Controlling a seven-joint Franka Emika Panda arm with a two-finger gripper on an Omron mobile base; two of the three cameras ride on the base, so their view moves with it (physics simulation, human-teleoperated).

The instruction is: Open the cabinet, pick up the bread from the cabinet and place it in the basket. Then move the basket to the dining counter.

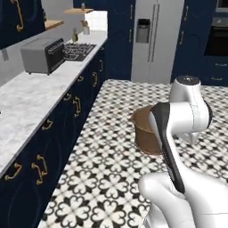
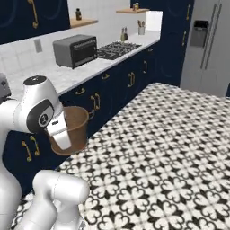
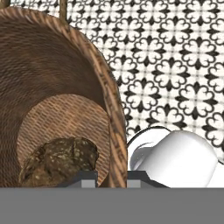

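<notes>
My gripper [image 3: 111,178] is shut on the rim of the round brown woven basket [image 3: 52,65], one finger inside the wall and one outside. The lumpy golden-brown bread [image 3: 59,159] lies on the basket's bottom. In the base views the basket [image 1: 141,129] [image 2: 78,123] hangs in the air over the patterned floor, partly hidden behind my white arm. The navy cabinet [image 1: 18,20] [image 2: 27,13] with its brass handle sits high on the left wall. The dining counter is out of view.
A marble worktop [image 1: 31,102] on navy drawers runs along the left, carrying a grey toaster oven [image 1: 42,54] and a stove [image 1: 78,50]. A steel fridge [image 1: 153,40] stands at the far end. The black-and-white tiled floor [image 2: 170,148] stretches wide to the right.
</notes>
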